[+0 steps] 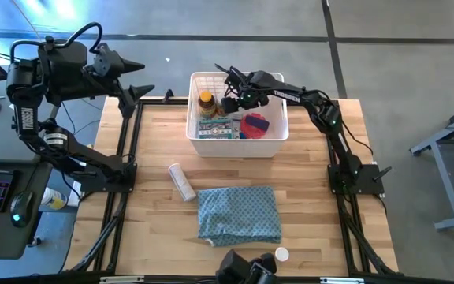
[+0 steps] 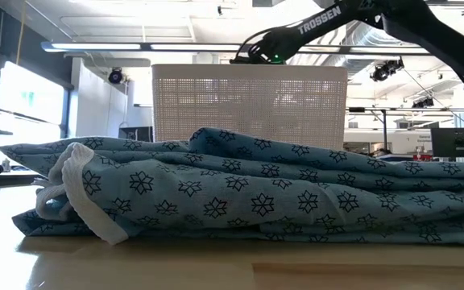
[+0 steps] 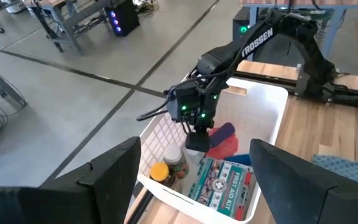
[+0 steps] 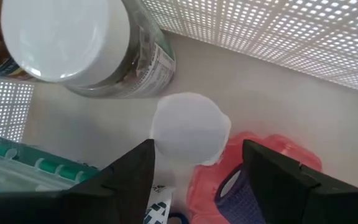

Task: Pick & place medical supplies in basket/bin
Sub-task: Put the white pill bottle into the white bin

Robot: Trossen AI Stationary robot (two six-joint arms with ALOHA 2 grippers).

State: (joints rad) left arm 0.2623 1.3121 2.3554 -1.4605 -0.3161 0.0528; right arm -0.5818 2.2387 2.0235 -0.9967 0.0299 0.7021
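Note:
The white latticed basket [image 1: 278, 140] stands at the table's far middle. In it are an amber yellow-capped bottle [image 1: 206, 101], a printed first-aid packet [image 1: 217, 131], a pink-red disc [image 1: 255, 124] and a white-lidded jar [image 4: 73, 43]. My right gripper [image 1: 231, 101] reaches down into the basket, open. In its wrist view its fingers stand either side of a white round item [image 4: 190, 127] that lies on the basket floor against the pink-red disc [image 4: 272, 155], without touching it. My left gripper [image 1: 144, 89] hangs open, raised over the table's far left corner.
A white tube-shaped bottle [image 1: 182, 181] lies on the wood left of centre. The blue-grey patterned cloth [image 1: 239, 213] lies bunched toward the near edge and fills the low view in front of the basket [image 2: 248, 105]. A small white-capped item [image 1: 280, 254] sits at the near edge.

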